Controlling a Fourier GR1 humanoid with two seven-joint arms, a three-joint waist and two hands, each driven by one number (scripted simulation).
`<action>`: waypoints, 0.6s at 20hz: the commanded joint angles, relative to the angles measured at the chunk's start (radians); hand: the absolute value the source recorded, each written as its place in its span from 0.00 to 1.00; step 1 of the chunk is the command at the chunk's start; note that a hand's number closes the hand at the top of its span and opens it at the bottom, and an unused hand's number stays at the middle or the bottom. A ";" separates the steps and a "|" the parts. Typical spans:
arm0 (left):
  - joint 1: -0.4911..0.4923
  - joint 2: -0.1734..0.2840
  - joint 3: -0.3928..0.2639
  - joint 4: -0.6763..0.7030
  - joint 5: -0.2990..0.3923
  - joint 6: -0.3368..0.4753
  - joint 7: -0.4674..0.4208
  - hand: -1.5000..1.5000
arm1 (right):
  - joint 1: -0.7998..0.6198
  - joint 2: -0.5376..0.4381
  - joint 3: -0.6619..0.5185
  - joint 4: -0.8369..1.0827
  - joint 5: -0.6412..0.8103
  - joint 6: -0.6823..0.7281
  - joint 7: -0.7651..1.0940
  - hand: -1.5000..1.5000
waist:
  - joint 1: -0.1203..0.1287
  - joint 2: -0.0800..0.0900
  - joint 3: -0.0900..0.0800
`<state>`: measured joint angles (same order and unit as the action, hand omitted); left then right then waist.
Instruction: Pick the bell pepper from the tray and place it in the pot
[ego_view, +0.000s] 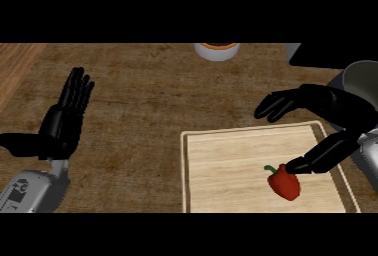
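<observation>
One bell pepper (285, 184) on tray (221, 170), touching thumb tip of spread right robot hand (325, 107)

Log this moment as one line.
right hand: open, over wooden tray | red bell pepper: on tray, ungrasped | grey pot: right edge | left hand: resting

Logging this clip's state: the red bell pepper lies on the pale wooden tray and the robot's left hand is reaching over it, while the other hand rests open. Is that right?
Not quite. The head view shows the right hand over the pale wooden tray, its thumb beside the red bell pepper. The left hand is the one resting open, fingers up, at the left of the view.
</observation>
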<state>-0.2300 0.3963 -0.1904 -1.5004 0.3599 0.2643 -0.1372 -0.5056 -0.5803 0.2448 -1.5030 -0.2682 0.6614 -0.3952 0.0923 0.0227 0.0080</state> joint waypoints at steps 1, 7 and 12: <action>-0.056 -0.009 0.018 -0.025 0.034 -0.001 0.046 0.50 | -0.069 -0.084 -0.021 0.039 0.051 0.196 -0.246 0.00 | -0.009 0.008 0.004; -0.091 -0.008 0.021 -0.010 0.019 0.014 0.065 0.50 | -0.146 -0.202 0.035 0.031 0.239 0.182 -0.397 0.00 | -0.013 0.009 0.001; -0.108 -0.008 0.029 0.012 0.007 0.031 0.079 0.50 | -0.175 -0.299 0.186 -0.044 0.433 0.091 -0.484 0.00 | -0.028 0.001 -0.002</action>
<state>-0.3161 0.3872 -0.1682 -1.4967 0.3756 0.2809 -0.0721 -0.6522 -0.8182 0.3520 -1.5375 0.0291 0.6216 -0.6535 0.0758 0.0276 0.0068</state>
